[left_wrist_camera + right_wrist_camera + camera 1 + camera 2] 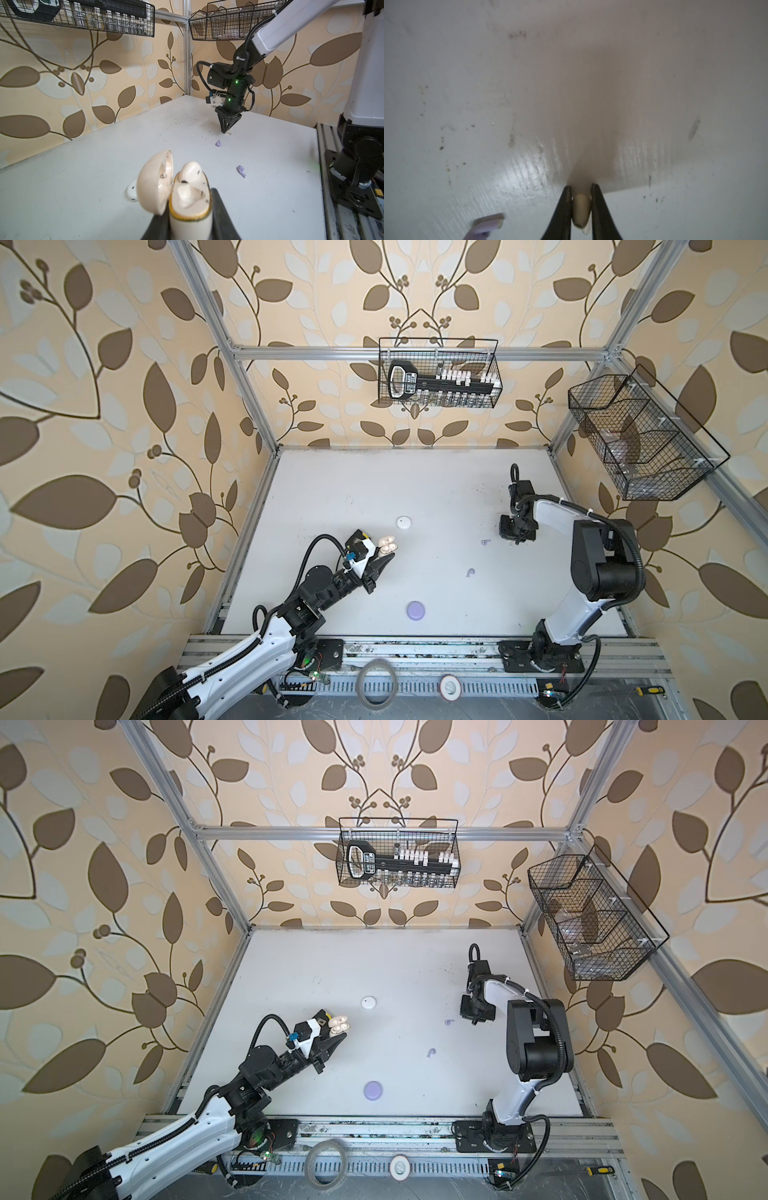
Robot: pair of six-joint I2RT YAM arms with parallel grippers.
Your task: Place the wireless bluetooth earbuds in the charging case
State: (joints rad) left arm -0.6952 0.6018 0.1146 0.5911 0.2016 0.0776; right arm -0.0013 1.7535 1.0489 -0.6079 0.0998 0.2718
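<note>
My left gripper (384, 549) (336, 1029) (187, 207) is shut on a cream charging case (191, 199), held off the table with its lid swung open. One cream earbud (190, 171) sits in the case. At the table's right middle my right gripper (517, 541) (478, 1020) (581, 191) points straight down, its jaws part open around another cream earbud (581, 209) at the table surface. Two lavender earbuds (485, 543) (470, 572) lie loose between the arms; one of them (488, 225) shows beside my right fingers.
A closed white case (403, 523) lies behind the left gripper. A closed lavender case (416, 610) lies near the front edge. Wire baskets hang on the back wall (438, 377) and the right wall (636, 439). A tape roll (377, 684) rests on the front rail.
</note>
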